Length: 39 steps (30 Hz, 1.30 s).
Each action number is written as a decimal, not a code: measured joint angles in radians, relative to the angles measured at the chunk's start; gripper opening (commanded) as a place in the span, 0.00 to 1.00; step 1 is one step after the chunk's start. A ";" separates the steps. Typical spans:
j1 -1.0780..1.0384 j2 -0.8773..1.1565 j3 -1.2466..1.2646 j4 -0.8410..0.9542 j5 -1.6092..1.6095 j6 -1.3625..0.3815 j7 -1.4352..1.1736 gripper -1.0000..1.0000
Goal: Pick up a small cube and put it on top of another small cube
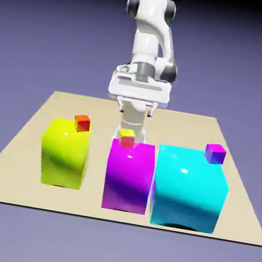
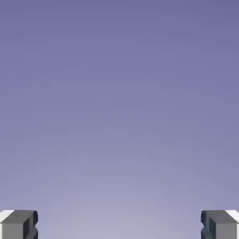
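So my gripper (image 1: 135, 111) is wide open, holding nothing. Small cubes in the exterior view: yellow-topped one (image 1: 127, 137) below my fingers, orange-red one (image 1: 82, 123) lower left, purple one (image 1: 215, 153) lower right. Can't tell which small cube is the one to grab, tbh.

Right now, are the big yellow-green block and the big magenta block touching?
Apart. The exterior view shows it: a strip of bare tan table runs between the yellow-green block and the magenta block.
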 measured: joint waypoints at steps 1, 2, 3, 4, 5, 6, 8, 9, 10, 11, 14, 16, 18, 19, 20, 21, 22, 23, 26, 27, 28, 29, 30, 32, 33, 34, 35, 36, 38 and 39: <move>0.001 -0.004 0.015 0.011 0.033 -0.027 -0.043 0.50; 0.002 -0.008 0.030 0.022 0.067 -0.054 -0.087 0.50; 0.002 -0.011 0.048 0.030 0.100 -0.080 -0.130 0.50; -0.003 -0.013 0.080 0.028 0.135 -0.103 -0.174 0.50; -0.008 -0.015 0.111 0.027 0.170 -0.126 -0.217 0.50; -0.014 -0.017 0.143 0.026 0.205 -0.149 -0.261 0.50; -0.025 -0.020 0.207 0.023 0.275 -0.194 -0.348 0.50; -0.030 -0.022 0.238 0.022 0.310 -0.217 -0.391 0.50; -0.035 -0.024 0.270 0.020 0.345 -0.240 -0.435 0.50; -0.041 -0.026 0.302 0.019 0.380 -0.263 -0.478 0.50; -0.057 -0.032 0.397 0.015 0.485 -0.331 -0.609 0.50; -0.067 -0.035 0.460 0.012 0.555 -0.377 -0.696 0.50; -0.078 -0.039 0.524 0.010 0.625 -0.423 -0.783 0.50; -0.084 -0.041 0.556 0.008 0.660 -0.446 -0.826 0.50; -0.089 -0.043 0.587 0.007 0.695 -0.468 -0.870 0.50; -0.094 -0.045 0.619 0.006 0.730 -0.491 -0.913 0.50; -0.100 -0.046 0.651 0.004 0.765 -0.514 -0.957 0.50; -0.105 -0.048 0.682 0.003 0.800 -0.537 -1.000 0.50; -0.121 -0.054 0.778 -0.001 0.905 -0.605 -1.131 0.50; -0.126 -0.056 0.809 -0.002 0.940 -0.628 -1.174 0.50; -0.132 -0.058 0.841 -0.004 0.975 -0.651 -1.218 0.50; -0.137 -0.059 0.873 -0.005 1.010 -0.674 -1.261 0.50; -0.143 -0.061 0.905 -0.006 1.045 -0.697 -1.305 0.50; -0.153 -0.065 0.968 -0.009 1.115 -0.742 -1.392 0.50; -0.159 -0.067 1.000 -0.010 1.150 -0.765 -1.435 0.50; -0.164 -0.069 1.032 -0.012 1.185 -0.788 -1.479 0.50; -0.171 -0.070 1.067 -0.016 1.220 -0.809 -1.522 0.50; -0.178 -0.071 1.103 -0.021 1.255 -0.831 -1.565 0.50; -0.200 -0.080 1.176 -0.043 1.313 -0.852 -1.625 0.50; -0.215 -0.088 1.212 -0.060 1.337 -0.852 -1.642 0.50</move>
